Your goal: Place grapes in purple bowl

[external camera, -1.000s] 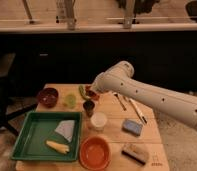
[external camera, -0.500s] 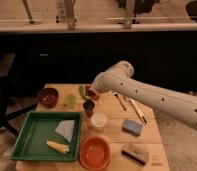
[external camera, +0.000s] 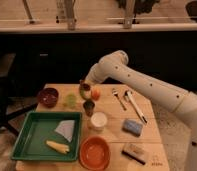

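Dark cabinets and a rail fill the upper frame; below them a wooden counter [external camera: 113, 112] carries everything. Our end effector [external camera: 84, 89] hangs at centre frame, just above the counter, and we cannot tell whether it is released or clenched. Against the last second, the end effector has moved left, and nothing on the counter has shifted. We cannot tell from that whether the pick has been made.

Our grapes [external camera: 89, 106] are just below the end effector in the frame, and we cannot tell whether it holds them. An orange [external camera: 95, 93] lies just right of the end effector, and a white cup [external camera: 98, 121] stands below the grapes. Left of the grapes is a green cup [external camera: 70, 100], and further left the purple bowl [external camera: 48, 96], which looks empty, close to the counter's left edge.

The carry left must pass over the green cup. A green tray [external camera: 22, 145] fills the lower left, so the bowl has little margin on that side.
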### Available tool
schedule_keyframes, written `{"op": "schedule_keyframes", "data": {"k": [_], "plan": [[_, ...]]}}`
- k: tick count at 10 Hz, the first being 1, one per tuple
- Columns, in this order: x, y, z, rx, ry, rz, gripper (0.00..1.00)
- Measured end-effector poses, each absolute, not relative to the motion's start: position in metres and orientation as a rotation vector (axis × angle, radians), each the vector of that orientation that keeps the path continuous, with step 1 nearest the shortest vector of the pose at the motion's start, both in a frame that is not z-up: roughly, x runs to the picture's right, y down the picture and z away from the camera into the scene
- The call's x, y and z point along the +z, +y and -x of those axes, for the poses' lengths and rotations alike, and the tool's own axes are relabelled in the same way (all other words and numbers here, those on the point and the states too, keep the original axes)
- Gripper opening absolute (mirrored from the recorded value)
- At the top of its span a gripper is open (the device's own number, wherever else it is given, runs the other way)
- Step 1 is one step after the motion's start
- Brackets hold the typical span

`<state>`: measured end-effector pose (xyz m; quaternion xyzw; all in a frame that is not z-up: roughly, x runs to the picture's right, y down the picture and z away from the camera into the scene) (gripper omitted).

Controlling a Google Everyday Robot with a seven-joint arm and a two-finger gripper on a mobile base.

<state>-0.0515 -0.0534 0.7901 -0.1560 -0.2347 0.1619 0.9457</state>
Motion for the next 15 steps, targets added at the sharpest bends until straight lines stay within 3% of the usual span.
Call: {"op": "schedule_keyframes", "data": {"k": [5, 15], "plan": [[0.813, -0.057, 0.097, 0.23, -0.601, 0.4, 0.0], [0.822, -0.067, 0.168, 0.216, -0.85, 0.413, 0.0]]}}
